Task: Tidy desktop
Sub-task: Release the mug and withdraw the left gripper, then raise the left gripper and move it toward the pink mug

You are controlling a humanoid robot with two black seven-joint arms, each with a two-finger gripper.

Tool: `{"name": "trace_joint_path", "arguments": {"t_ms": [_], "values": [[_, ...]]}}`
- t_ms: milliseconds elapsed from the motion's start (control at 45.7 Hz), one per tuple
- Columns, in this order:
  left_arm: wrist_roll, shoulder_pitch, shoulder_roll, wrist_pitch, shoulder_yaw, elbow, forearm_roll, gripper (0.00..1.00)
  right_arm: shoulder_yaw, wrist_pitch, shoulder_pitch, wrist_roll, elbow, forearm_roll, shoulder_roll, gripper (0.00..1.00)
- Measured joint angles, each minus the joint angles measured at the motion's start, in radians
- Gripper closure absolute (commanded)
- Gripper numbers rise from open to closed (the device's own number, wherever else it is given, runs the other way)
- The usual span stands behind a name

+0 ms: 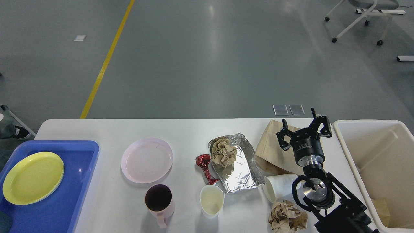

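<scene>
Head view is looking down on the desktop [190, 129], which is stretching across the whole near half of the shot with a grey floor behind it. The right gripper [304, 129] is hovering over the right end with its fingers spread wide and nothing between them, sitting above a flat brown paper bag [271, 152]. The left gripper isn't showing up at all.

Stuff lying around: a blue tray [77, 181] at the left end is holding a yellow plate [32, 178]. Right of it a pink plate [147, 160] is sitting on the bare top, with a pink mug [159, 202] just near of it. In the middle there's a foil sheet [242, 168] carrying a crumpled paper ball [223, 151], and a red wrapper [204, 166] is touching its left edge. A cream cup [212, 200] is standing upright by the near corner of the foil. A white paper cup [279, 186] is lying on its side, and another paper wad [286, 218] is sitting at the near edge. A cream bin [372, 129] is standing just beside the right end.
</scene>
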Motion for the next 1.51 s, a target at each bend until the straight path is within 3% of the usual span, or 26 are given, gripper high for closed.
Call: {"name": "trace_joint_path", "arguments": {"t_ms": [219, 328, 438, 481, 678, 875, 1182, 1510], "values": [[-0.011, 0.0, 0.011, -0.014, -0.01, -0.007, -0.017, 0.11, 0.0, 0.0, 0.0, 0.0, 0.0, 0.0, 0.0, 0.0], [-0.013, -0.023, 0.019, -0.06, 0.0, -0.014, -0.02, 0.07, 0.0, 0.0, 0.0, 0.0, 0.0, 0.0, 0.0, 0.0], [-0.005, -0.116, 0.045, -0.166, 0.054, -0.017, -0.022, 0.05, 0.0, 0.0, 0.0, 0.0, 0.0, 0.0, 0.0, 0.0], [-0.005, -0.211, 0.052, -0.233, 0.128, -0.018, -0.024, 0.05, 0.0, 0.0, 0.0, 0.0, 0.0, 0.0, 0.001, 0.0], [-0.007, -0.613, -0.015, -0.264, 0.446, -0.086, -0.049, 0.04, 0.0, 0.0, -0.001, 0.0, 0.0, 0.0, 0.001, 0.0], [-0.006, -0.94, -0.265, -0.264, 0.697, -0.234, -0.149, 0.04, 0.0, 0.0, -0.001, 0.0, 0.0, 0.0, 0.001, 0.0], [0.0, -1.358, -0.584, -0.265, 0.824, -0.542, -0.362, 0.04, 0.0, 0.0, -0.001, 0.0, 0.0, 0.0, 0.0, 0.0], [0.001, -1.793, -0.75, -0.265, 0.921, -0.937, -0.565, 0.04, 0.0, 0.0, -0.001, 0.0, 0.0, 0.0, 0.0, 0.0]]}}
